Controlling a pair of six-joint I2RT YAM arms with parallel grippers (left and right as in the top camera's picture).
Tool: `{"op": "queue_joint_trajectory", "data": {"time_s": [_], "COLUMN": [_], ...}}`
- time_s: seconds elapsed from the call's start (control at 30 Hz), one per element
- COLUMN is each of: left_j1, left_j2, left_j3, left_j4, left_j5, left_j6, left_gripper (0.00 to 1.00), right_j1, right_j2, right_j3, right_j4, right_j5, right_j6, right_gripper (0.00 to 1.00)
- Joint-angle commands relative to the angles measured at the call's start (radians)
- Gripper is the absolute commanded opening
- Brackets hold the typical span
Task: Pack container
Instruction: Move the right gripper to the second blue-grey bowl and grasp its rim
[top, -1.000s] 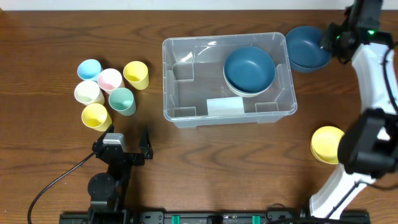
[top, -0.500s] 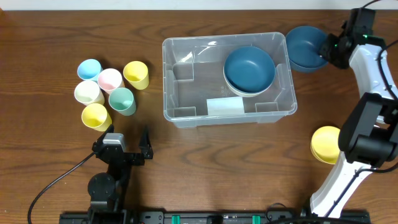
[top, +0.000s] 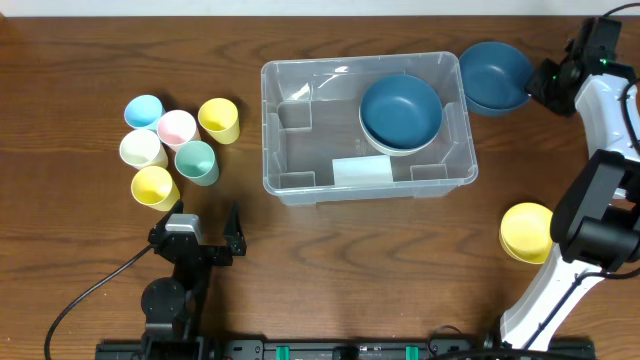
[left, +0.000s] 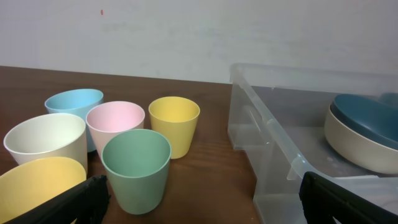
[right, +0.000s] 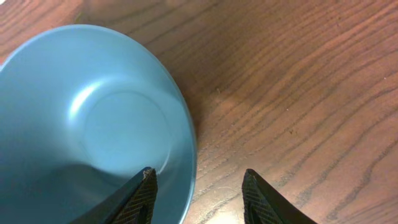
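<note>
From overhead, the clear container (top: 300, 186) sits mid-desk (top: 380, 270), holding a dark blue bowl (top: 401, 108) nested in a cream bowl (top: 385, 147). Six pastel cups (top: 176, 128) stand well to its left, a second blue bowl (top: 493, 77) lies just beside its far right corner, and the right end effector (top: 553, 80) is just beyond that bowl. The left wrist view shows the left end effector (left: 217, 205) spread wide and empty, facing the cups, with the container to their right. In the right wrist view, the right end effector's fingers stand partly apart, gripping nothing, with the second blue bowl's rim appearing between them.
</note>
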Motion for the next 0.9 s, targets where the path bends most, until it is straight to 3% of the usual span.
{"op": "queue_joint_trajectory", "data": {"time_s": [0.0, 0.5, 0.7, 0.87], "left_j1": [-0.002, -0.002, -0.002, -0.002], "left_j2": [-0.006, -0.006, -0.006, -0.006], "left_j3": [-0.016, -0.016, -0.016, -0.016], "left_j4": [-0.036, -0.036, -0.036, -0.036], "left_j5": [0.007, 0.007, 0.008, 0.007], "left_j6": [0.017, 0.017, 0.017, 0.017], "left_gripper": [0.98, 0.98, 0.98, 0.98], "right_j1": [0.010, 0.013, 0.018, 0.007], "right_j2": [0.024, 0.083, 0.098, 0.091], "right_j3": [0.000, -0.001, -0.001, 0.000], "right_j4": [0.003, 0.013, 0.011, 0.013], "right_j5": [0.006, 0.005, 0.001, 0.002], "right_j6": [-0.012, -0.012, -0.011, -0.012], "right_gripper": [0.45, 0.35, 0.12, 0.09]}}
